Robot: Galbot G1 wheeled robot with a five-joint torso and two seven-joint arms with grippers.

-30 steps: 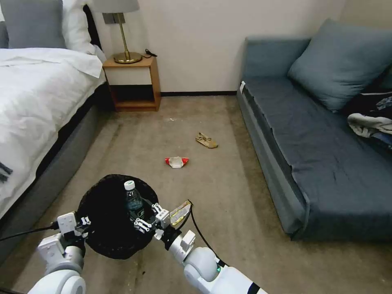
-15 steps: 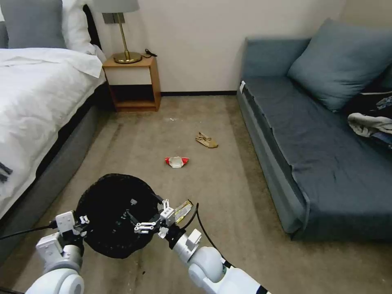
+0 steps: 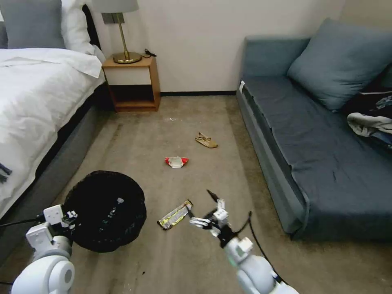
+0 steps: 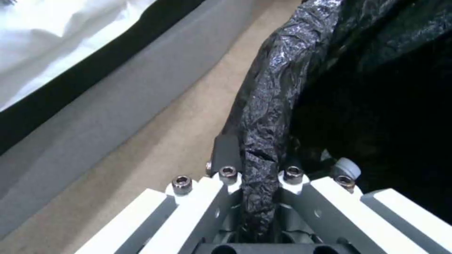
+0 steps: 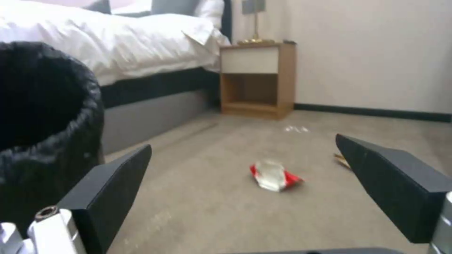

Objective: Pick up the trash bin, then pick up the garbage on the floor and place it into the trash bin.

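**A:** What's the room like?

**B:** A bedroom with a beige carpet (image 3: 212,122), a bed (image 3: 36,94) on the left, a wooden nightstand (image 3: 132,83) against the wall, and a blue sofa (image 3: 310,134) on the right.

**A:** And the bin?

**B:** The bin (image 3: 104,210) is round, wide and black, lined with a crinkled black bag. It sits low on the left, near the bed. The left gripper (image 3: 65,216) is clamped on its rim.

**A:** How can you tell?

**B:** The left wrist view has the bagged rim (image 4: 268,116) pinched between the fingers (image 4: 226,155); the head view only puts the gripper at the bin's edge.

**A:** The right gripper?

**B:** The right gripper (image 3: 210,212) is spread wide and empty, just beside the wrapper (image 3: 175,214), which lies flat on the carpet between it and the bin.

**A:** Other litter?

**B:** The red-white packet (image 3: 177,161) lies mid-floor, the tan paper (image 3: 206,140) beyond it. Inside the bin a green-labelled bottle (image 3: 110,209) shows faintly from the head view. The right wrist view frames the packet (image 5: 273,175) between its open fingers (image 5: 113,183), with the bin's wall (image 5: 52,116) close alongside.
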